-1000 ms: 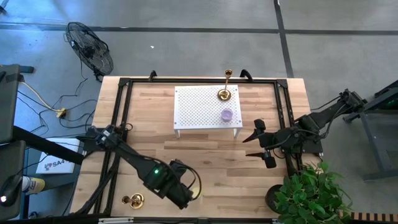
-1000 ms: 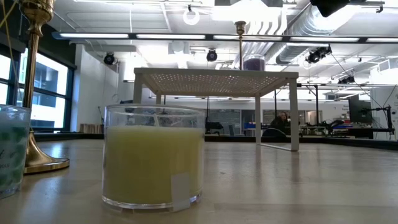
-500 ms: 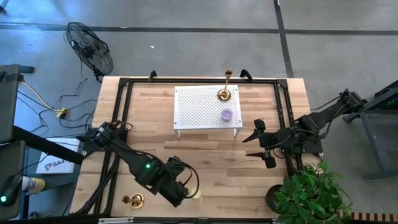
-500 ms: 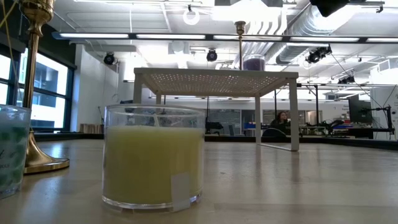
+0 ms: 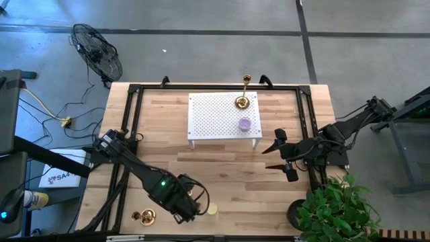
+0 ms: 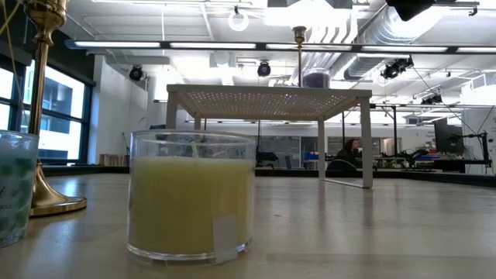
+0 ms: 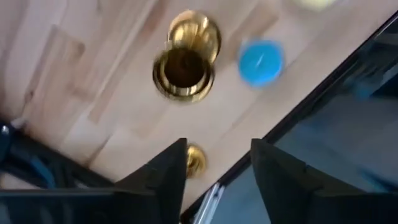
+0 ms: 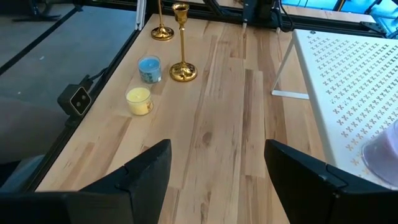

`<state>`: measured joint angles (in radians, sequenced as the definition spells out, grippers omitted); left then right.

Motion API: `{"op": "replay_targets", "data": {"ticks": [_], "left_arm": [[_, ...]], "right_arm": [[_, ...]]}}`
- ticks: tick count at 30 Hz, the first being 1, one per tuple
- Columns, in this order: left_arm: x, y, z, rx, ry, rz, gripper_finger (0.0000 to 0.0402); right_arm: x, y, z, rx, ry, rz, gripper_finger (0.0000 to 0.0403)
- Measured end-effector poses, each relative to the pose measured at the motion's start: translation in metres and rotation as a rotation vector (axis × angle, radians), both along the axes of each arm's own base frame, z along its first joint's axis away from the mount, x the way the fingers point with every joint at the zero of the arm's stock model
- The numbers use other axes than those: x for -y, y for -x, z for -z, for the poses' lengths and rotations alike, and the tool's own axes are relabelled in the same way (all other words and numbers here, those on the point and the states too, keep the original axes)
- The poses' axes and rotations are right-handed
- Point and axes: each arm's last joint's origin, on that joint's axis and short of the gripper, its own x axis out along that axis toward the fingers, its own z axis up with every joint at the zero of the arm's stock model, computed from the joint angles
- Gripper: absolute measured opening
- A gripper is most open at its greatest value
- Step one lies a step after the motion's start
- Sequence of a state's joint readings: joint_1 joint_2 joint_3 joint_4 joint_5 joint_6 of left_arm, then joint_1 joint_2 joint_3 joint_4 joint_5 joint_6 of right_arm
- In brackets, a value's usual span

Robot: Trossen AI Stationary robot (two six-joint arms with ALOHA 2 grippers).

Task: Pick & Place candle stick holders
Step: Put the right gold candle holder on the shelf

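Candle stick holder (image 7: 185, 66) lies just beyond my part-open left gripper (image 7: 214, 163); I should centre over its stem, probably upright, before closing, while my right gripper (image 8: 214, 163) waits open.

Left gripper (image 5: 191, 210) and right gripper (image 5: 274, 158) both open.

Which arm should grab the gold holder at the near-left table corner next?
Left. Its claw hovers open right beside the gold holder; the right claw, also open, waits far across the table.
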<state>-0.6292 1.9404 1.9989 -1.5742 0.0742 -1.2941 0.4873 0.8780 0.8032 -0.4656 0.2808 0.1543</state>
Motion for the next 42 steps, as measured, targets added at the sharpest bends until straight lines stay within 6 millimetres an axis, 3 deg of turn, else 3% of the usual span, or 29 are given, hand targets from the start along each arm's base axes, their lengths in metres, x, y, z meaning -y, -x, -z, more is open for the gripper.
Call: {"op": "replay_targets", "data": {"ticks": [7, 15, 21, 25, 35, 42], "left_arm": [[-0.005, 0.003, -0.017, 0.101, -0.027, 0.013, 0.0135], [-0.027, 0.037, -0.066, 0.343, -0.095, -0.117, 0.0134], [-0.029, 0.052, -0.078, 0.422, -0.114, -0.111, 0.0134], [-0.036, 0.061, -0.075, 0.406, -0.119, -0.148, 0.0134], [-0.034, 0.063, -0.040, 0.241, -0.114, -0.266, 0.0134], [-0.034, 0.059, -0.040, 0.306, -0.123, -0.366, 0.0134]], "right_arm": [[0.000, -0.001, -0.001, 0.014, -0.001, 0.003, 0.0252], [0.001, -0.001, -0.001, 0.020, 0.006, 0.019, 0.0252], [0.001, -0.001, -0.001, 0.020, 0.008, 0.021, 0.0252], [0.001, -0.001, -0.001, 0.024, 0.015, 0.034, 0.0252], [0.002, -0.001, -0.002, 0.026, 0.020, 0.044, 0.0252], [0.002, -0.001, -0.002, 0.028, 0.022, 0.049, 0.0252]]}}
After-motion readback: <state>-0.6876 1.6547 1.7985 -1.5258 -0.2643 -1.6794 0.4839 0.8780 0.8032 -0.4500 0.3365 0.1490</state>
